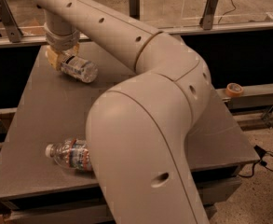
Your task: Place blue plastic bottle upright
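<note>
The blue plastic bottle, small and clear with a pale label, lies on its side at the far left of the grey table. My gripper, with yellowish fingers, reaches down from the long beige arm and is closing around the bottle's left end; the cap is hidden inside it. The bottle's other end points right and toward the front, low over the table. The bulky arm covers much of the middle of the view.
A longer ribbed clear bottle with a red-and-blue label band lies on its side near the table's front left edge, partly behind the arm. An orange tape roll sits on the ledge at the right. A rail runs behind the table.
</note>
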